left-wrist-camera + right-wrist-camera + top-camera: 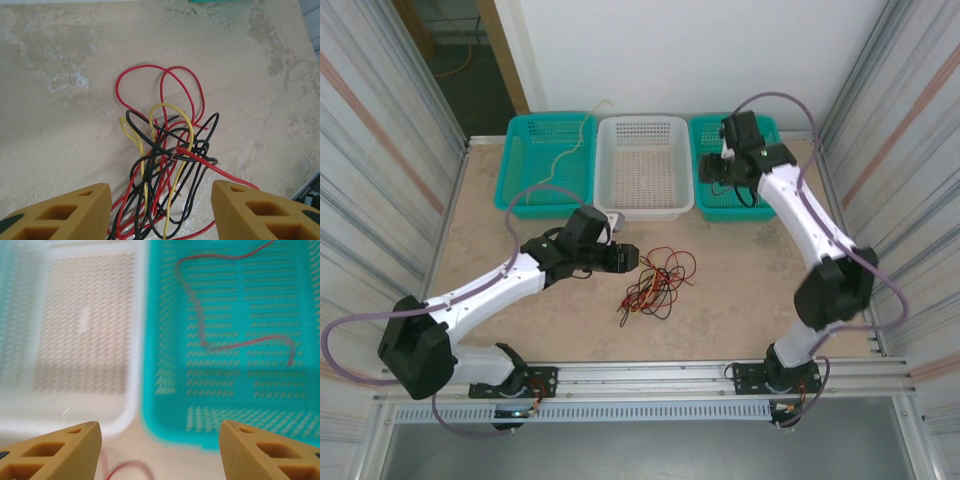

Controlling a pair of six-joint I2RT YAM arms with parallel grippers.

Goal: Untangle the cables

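Observation:
The cables lie as a tangle (655,280) of red, black and yellow wires on the table's middle. My left gripper (625,258) sits at the tangle's left end. In the left wrist view it (160,212) is open, and its yellow fingers (75,212) stand on either side of the tangle's strands (165,165) without pinching them. My right gripper (720,172) hovers at the right teal basket (765,135). In the right wrist view it (160,452) is open and holds nothing. One red cable (235,342) lies loose in that basket (165,405). A yellow cable (560,160) lies in the left teal basket (515,180).
A white basket (642,210) stands between the two teal ones along the back edge. Corrugated walls close in both sides. A rail runs along the near edge by the arm bases. A red loop (127,467) lies on the table in front of the baskets.

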